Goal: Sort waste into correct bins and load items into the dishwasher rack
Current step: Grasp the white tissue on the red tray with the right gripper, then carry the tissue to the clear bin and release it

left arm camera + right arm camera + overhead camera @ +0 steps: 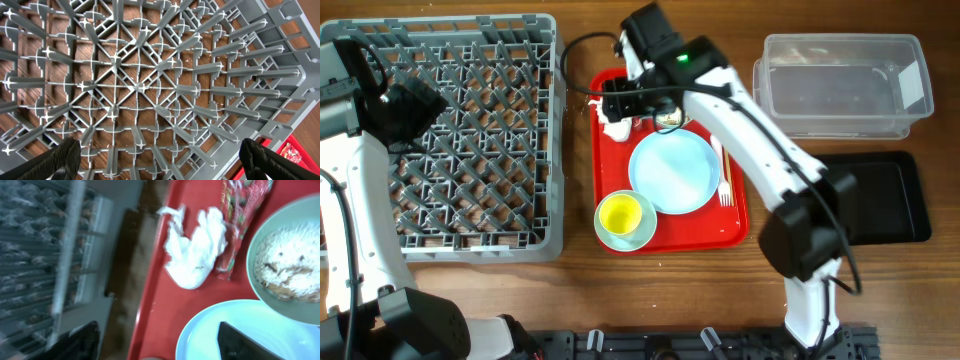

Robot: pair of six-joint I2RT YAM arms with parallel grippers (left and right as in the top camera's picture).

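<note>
Wooden counter [580, 295]: right tool [157, 342] held wide above crumpled white tissue [192, 255] on large red plastic tray [155, 300]; left tool [160, 157] held wide above square grey plastic rack [135, 87].

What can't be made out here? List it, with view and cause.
Right wrist: bowl of crumbs cut off by the right edge, red wrapper by the top edge; dishwasher rack blurred.
Overhead: the right arm hides that bowl and most of the tissue.
</note>
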